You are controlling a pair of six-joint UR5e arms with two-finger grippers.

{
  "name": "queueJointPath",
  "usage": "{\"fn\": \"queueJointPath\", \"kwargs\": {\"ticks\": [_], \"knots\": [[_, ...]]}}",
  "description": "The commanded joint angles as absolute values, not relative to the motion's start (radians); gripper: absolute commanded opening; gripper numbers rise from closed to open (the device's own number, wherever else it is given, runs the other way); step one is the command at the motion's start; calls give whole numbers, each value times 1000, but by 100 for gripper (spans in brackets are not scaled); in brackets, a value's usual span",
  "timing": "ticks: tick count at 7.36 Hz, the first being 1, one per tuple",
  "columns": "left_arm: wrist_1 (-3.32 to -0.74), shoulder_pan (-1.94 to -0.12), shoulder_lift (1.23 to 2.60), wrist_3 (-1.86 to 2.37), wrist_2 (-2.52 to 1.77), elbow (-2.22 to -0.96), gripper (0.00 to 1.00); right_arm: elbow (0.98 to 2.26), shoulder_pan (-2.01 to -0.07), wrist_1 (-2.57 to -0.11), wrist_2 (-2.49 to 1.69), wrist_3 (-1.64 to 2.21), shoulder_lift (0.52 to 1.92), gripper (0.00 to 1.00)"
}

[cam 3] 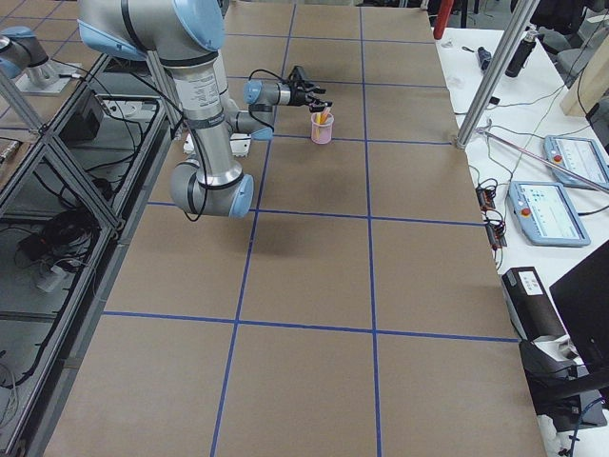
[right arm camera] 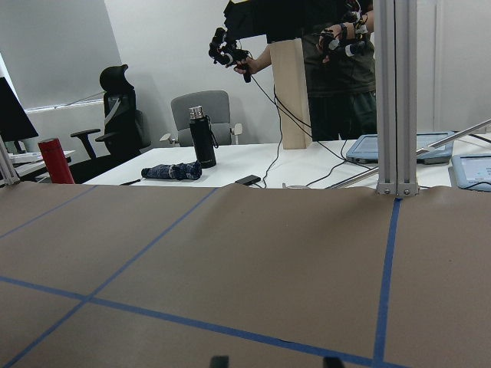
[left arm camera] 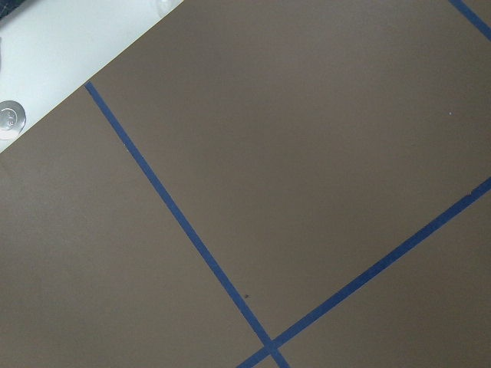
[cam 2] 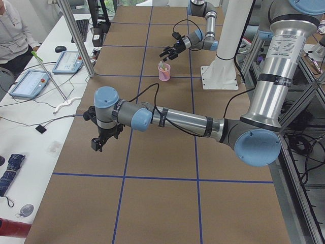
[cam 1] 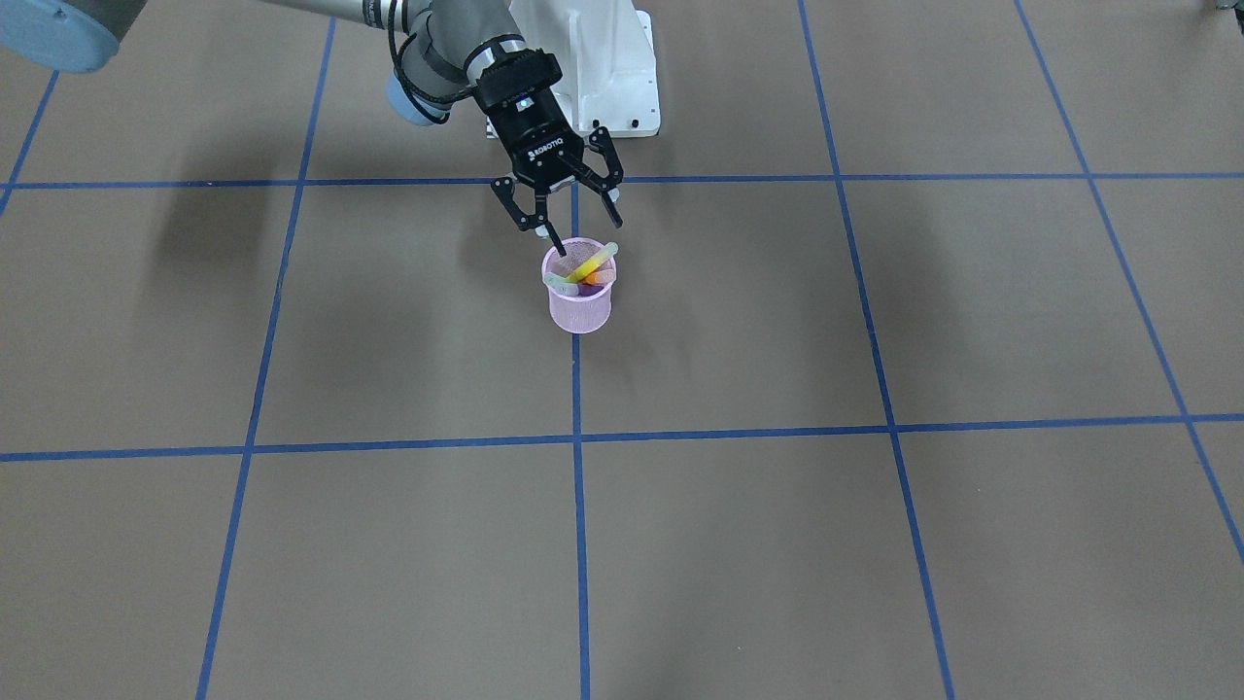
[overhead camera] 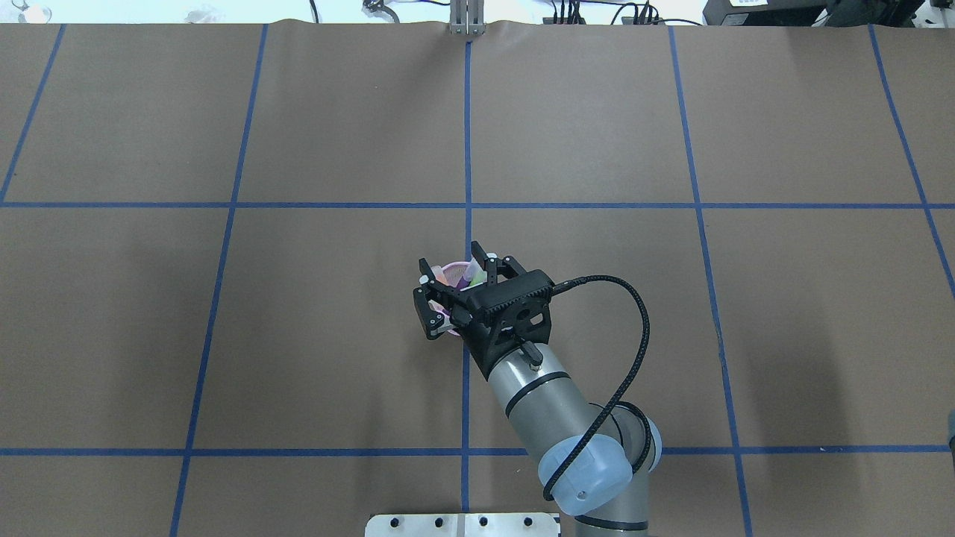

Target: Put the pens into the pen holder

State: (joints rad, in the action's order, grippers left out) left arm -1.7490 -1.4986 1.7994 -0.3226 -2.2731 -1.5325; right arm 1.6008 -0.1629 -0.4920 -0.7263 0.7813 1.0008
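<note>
The pink mesh pen holder (cam 1: 579, 309) stands upright on the brown table near the centre blue line. Pens lean inside it: a yellow one (cam 1: 586, 266), an orange one (cam 1: 603, 278), a purple one (cam 1: 588, 289) and a pale green-capped one (cam 1: 556, 282). My right gripper (cam 1: 575, 222) hangs just above the cup's rim, open and empty; it also shows in the overhead view (overhead camera: 451, 259), half covering the cup (overhead camera: 448, 270). My left gripper (cam 2: 99, 142) hovers over the table far from the cup; it is open.
The white pedestal base (cam 1: 612, 78) stands behind the cup. A side desk with tablets (cam 2: 30, 84) and a seated person (cam 2: 12, 30) runs along the table's far edge. A metal post (cam 3: 485, 76) rises at that edge.
</note>
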Motion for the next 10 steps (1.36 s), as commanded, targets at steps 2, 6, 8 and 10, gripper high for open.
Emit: {"fn": "queueJointPath", "kwargs": {"ticks": [2, 6, 8, 10], "knots": [[-1750, -1499, 1754, -284, -2270, -1543, 100, 1655, -373, -630, -1016, 866, 986, 99], [-1734, -1569, 1579, -243, -2276, -1545, 100, 1657, -797, -946, -1660, 985, 992, 99], [-1628, -1585, 1563, -31, -2278, -1569, 100, 1646, -969, -1085, -1907, 971, 1018, 99], [-1502, -1586, 1580, -29, -2293, -1600, 100, 1596, -1145, -1278, -2154, 793, 1022, 100]]}}
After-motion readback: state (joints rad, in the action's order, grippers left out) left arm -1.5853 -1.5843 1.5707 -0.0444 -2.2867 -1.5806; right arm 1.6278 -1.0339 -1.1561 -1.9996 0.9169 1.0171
